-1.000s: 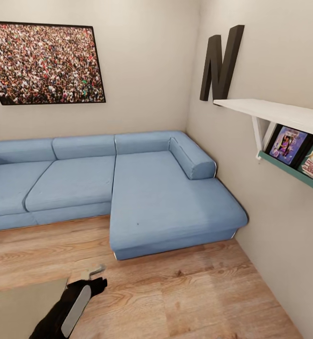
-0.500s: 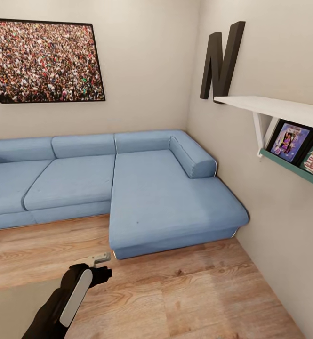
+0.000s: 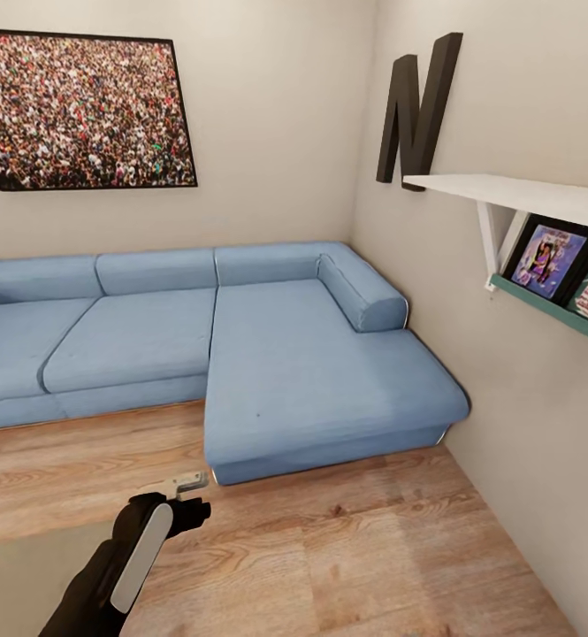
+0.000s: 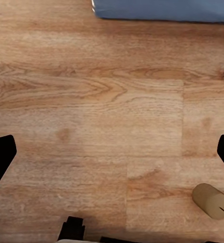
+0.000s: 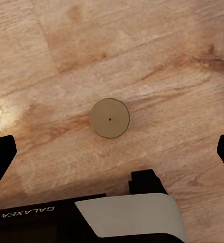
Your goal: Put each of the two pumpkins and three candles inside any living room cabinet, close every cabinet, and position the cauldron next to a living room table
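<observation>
We log one stubby pale cylindrical candle (image 5: 109,118) upright on the wood-plank floor (image 3: 347,548) between the right arm's wide-open, empty jaws. The same candle (image 4: 212,201) shows beside the left arm's equally spread jaws (nothing held). The grey glossy table (image 3: 28,575) corner sits near the blue corner sofa (image 3: 311,372).

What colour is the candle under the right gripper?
Pale beige-tan candle with a tiny dark wick dot; best seen in the right wrist view.

One candle on wood floor. One candle (image 4: 212,200) in left wrist view — pale beige stub, standing upright, seen at an angle, flat end w/ small dark wick dot showing. Same candle (image 5: 109,118) in right wrist view — upright, seen end-on as round disc w/ centre dot.
</observation>
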Robot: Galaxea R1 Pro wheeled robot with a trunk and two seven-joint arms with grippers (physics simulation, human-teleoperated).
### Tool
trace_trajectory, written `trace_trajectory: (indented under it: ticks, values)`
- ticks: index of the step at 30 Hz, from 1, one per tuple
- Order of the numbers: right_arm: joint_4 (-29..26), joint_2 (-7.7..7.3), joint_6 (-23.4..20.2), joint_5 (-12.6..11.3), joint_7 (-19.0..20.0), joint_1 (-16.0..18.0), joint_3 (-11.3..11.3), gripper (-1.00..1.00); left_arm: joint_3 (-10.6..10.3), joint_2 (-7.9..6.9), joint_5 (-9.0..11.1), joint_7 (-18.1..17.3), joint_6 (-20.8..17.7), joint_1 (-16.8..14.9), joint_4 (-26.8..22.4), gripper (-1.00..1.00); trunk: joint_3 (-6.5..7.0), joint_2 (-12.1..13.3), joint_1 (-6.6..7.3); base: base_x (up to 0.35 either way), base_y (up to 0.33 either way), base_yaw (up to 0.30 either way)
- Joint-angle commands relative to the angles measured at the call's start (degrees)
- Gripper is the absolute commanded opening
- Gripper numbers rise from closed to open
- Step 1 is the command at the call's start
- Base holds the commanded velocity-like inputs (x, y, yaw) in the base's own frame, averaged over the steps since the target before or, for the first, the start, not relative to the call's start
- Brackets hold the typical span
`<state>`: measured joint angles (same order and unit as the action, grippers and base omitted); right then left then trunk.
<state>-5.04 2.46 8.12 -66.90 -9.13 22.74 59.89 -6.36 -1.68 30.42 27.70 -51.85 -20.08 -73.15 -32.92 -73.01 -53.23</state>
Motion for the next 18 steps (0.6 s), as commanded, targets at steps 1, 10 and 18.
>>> trace_trajectory:
  ticks: [1, 10, 18]
  values:
    - [-0.1, 0.00, 0.1, -0.5, -0.3, 0.0, 0.5, 1.00, -0.1, -0.07, 0.6, 0.6, -0.1, 0.0, -0.1, 1.00, -0.24, -0.4, -0.23, 0.000, 0.000, 0.000]
    - [-0.1, 0.01, 0.0, -0.5, -0.3, 0.0, 0.2, 1.00, -0.2, 0.90, 2.4, 0.6, -0.1, 0.0, -0.1, 1.00, -1.85, -4.1, -2.20, 0.000, 0.000, 0.000]
    - [0.1, 0.03, -0.1, -0.5, -0.3, 0.0, 0.0, 1.00, -0.7, 2.55, 3.1, 0.6, -0.1, 0.0, 0.0, 1.00, -3.29, -7.3, -3.96, 0.000, 0.000, 0.000]
